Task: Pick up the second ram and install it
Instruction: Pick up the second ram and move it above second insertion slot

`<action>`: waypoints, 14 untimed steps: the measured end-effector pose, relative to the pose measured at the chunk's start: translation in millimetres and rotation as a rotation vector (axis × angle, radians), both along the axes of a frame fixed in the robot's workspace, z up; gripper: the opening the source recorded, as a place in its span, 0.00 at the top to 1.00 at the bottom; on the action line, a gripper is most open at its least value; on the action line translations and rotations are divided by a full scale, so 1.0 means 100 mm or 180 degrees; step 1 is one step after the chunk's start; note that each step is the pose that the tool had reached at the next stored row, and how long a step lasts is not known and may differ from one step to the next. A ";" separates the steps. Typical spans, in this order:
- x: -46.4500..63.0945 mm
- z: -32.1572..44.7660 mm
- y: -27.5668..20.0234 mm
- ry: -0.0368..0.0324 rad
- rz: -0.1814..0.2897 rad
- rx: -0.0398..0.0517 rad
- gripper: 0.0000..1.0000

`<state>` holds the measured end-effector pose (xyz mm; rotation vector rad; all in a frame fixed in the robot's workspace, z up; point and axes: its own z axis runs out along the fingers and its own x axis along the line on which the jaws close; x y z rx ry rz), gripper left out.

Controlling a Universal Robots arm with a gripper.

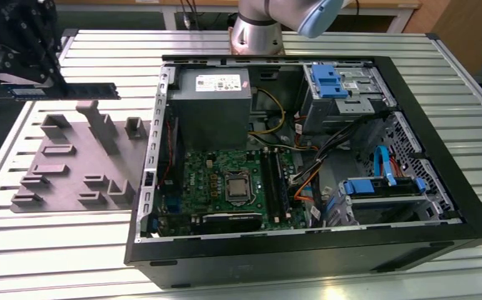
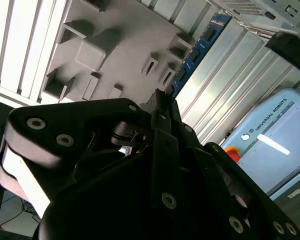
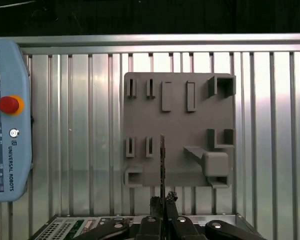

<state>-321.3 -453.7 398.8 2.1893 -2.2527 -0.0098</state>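
My gripper (image 1: 34, 80) is clamped shut on the 2nd RAM stick (image 1: 74, 92), holding it above the grey fixture (image 1: 70, 165), well apart from the motherboard (image 1: 215, 178). Pick-up judged complete; installation not yet done.

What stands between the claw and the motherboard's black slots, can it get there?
Probably yes. The case stands open and the black slots lie uncovered. The claw holds the second ram over the grey fixture, outside the case, though cables run close beside the slots.

Strong glare whitens the slatted table (image 1: 65, 244), while the computer case (image 1: 307, 253) interior sits in shadow.
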 end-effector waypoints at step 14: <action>0.53 -0.001 0.000 0.0000 0.0000 0.0000 0.86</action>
